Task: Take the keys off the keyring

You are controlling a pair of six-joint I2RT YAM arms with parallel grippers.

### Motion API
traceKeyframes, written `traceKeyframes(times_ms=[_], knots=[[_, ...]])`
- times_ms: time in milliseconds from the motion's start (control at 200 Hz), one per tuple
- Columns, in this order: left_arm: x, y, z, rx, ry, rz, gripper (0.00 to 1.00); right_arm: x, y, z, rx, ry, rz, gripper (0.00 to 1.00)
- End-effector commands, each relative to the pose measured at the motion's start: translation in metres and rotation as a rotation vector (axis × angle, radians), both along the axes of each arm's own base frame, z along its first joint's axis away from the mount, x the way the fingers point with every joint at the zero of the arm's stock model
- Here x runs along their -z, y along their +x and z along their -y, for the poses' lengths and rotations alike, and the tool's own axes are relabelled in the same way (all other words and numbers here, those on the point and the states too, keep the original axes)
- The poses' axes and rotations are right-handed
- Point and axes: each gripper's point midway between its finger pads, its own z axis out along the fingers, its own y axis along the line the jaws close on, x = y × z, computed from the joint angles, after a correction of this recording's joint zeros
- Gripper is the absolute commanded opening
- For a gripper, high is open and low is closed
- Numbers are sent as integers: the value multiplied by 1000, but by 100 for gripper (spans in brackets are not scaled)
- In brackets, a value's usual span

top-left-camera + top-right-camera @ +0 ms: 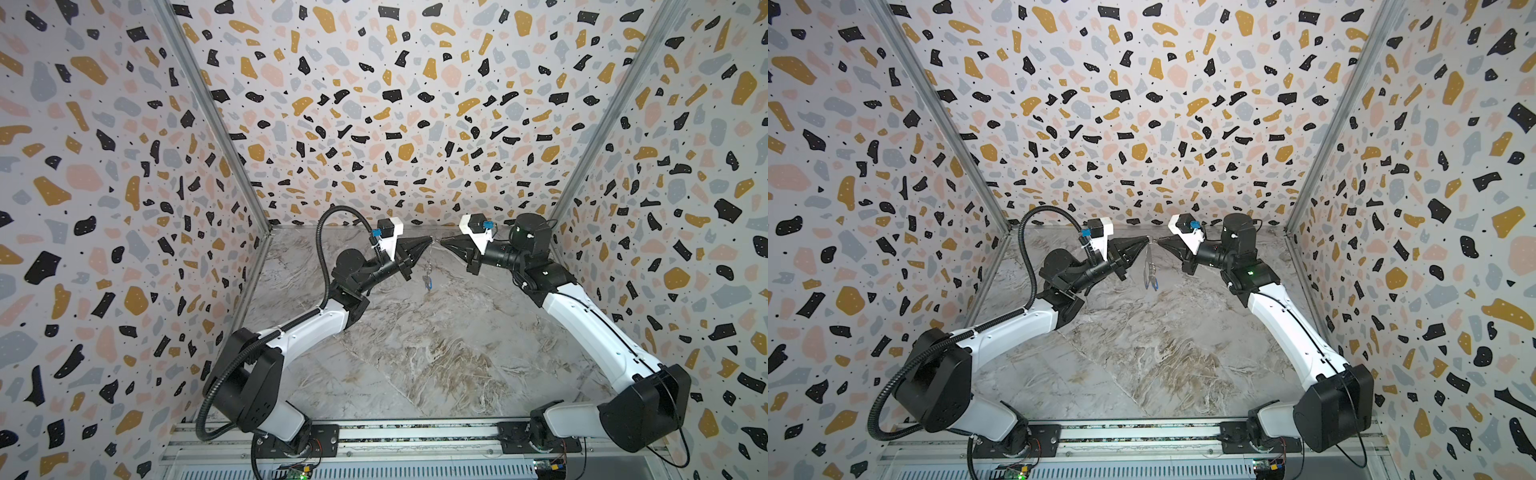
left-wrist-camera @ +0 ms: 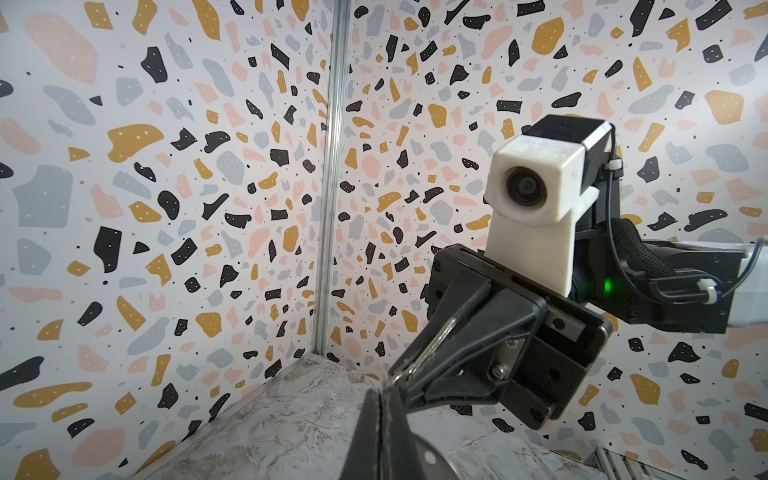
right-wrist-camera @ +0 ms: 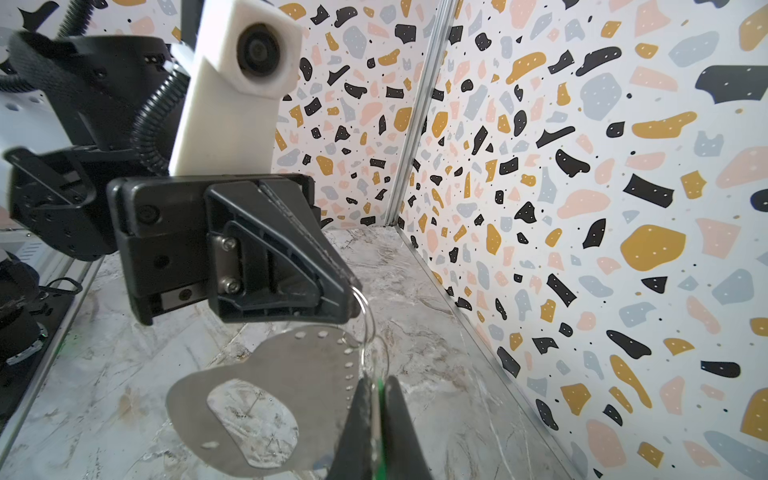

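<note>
Right wrist view: our left tool [image 3: 352, 298] pinches the keyring [image 3: 291, 370] ring; our right tool [image 3: 377, 380] clamps the green key [image 3: 379, 399].

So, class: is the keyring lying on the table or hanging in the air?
Hanging. The keyring dangles above the table, suspended between the left tool and right tool, both shut.

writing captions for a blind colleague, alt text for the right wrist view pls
The shut left gripper pinches a wire ring from which the flat grey keyring hangs above the marble table. The right gripper, also shut, clamps the green key.
</note>
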Motion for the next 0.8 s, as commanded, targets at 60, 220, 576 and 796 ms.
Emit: traceKeyframes(times_ms=[60,220,576,796], knots=[[-46,-4,-24,-73,-135,140,0,9,-5,0,2,-9,-50,0],[-47,-3,-28,-101,-142,144,0,13,-8,-4,-10,-16,-62,0],[-48,-2,-29,-106,-150,143,0,26,-12,-16,-35,-49,-79,0],[-49,-4,-30,-101,-159,143,0,29,-9,-15,-18,-63,-57,0]])
